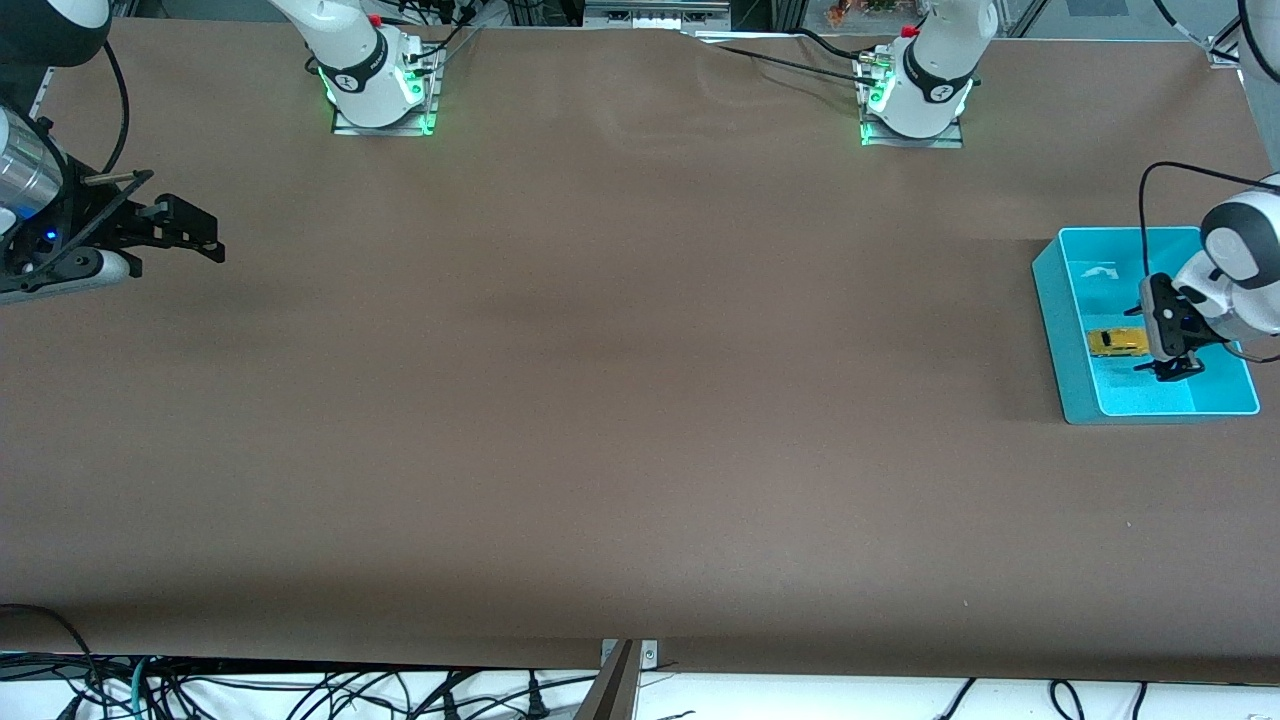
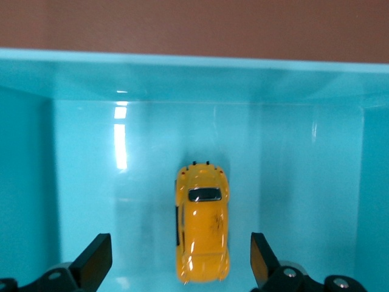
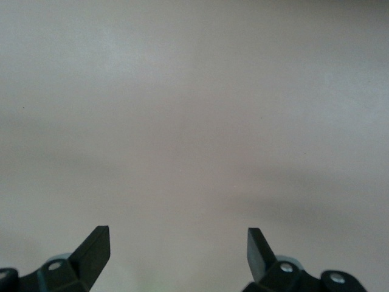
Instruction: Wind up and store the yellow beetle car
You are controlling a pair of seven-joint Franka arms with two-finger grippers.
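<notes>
The yellow beetle car (image 1: 1116,342) lies on the floor of the open teal bin (image 1: 1052,330) at the left arm's end of the table. In the left wrist view the car (image 2: 202,222) lies on its wheels on the bin floor (image 2: 304,201), free of the fingers. My left gripper (image 1: 1176,370) is open over the bin, beside the car, and holds nothing; it also shows in the left wrist view (image 2: 180,264), fingers wide on either side of the car. My right gripper (image 1: 195,235) is open and empty, waiting over the table at the right arm's end; its wrist view (image 3: 179,252) shows only bare table.
The brown table top (image 1: 600,400) stretches between the two arms. The arm bases (image 1: 375,85) (image 1: 915,95) stand along the table's top edge in the front view. Cables (image 1: 300,695) hang off the edge nearest the front camera.
</notes>
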